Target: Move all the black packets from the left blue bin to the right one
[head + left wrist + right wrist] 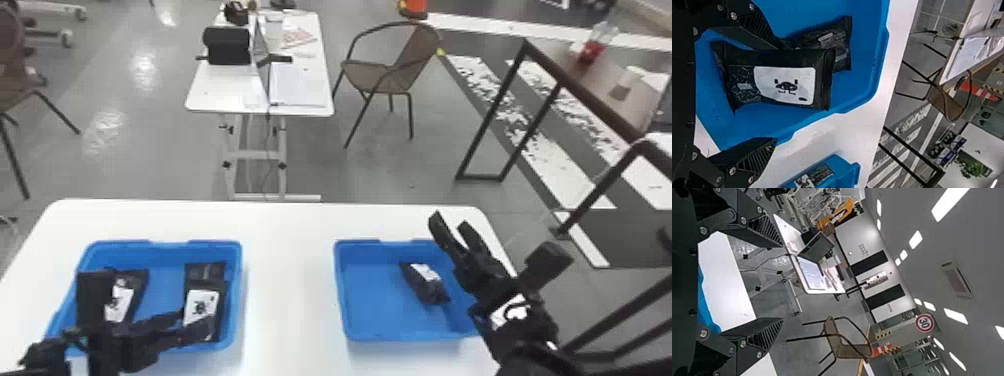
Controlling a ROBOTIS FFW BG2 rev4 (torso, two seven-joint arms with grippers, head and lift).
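Black packet (pixel 201 302), white label facing up, lies just beyond my left pincer (pixel 196 322) in the left blue bin (pixel 239 280). I have that pincer spread wide, its fingers standing well apart, and a gap shows between one finger and the packet; whether the other touches it I cannot tell. The labelled packet partly covers a second packet (pixel 205 271) on its far side. Near the bin's left wall leans another labelled packet (pixel 123 300), with a dark shape beside it that I cannot make out for certain.

My right pincer (pixel 451 222) is raised at the right side of the right blue bin (pixel 370 300), pointing forward, and it too is wide and empty. A single packet (pixel 425 285) lies in that bin, toward its right wall.

Both bins sit well apart on my white worktop (pixel 287 280). Farther off, an open laptop (pixel 261 55) stands on another table (pixel 215 95), with a brown chair (pixel 370 75) just beside it.
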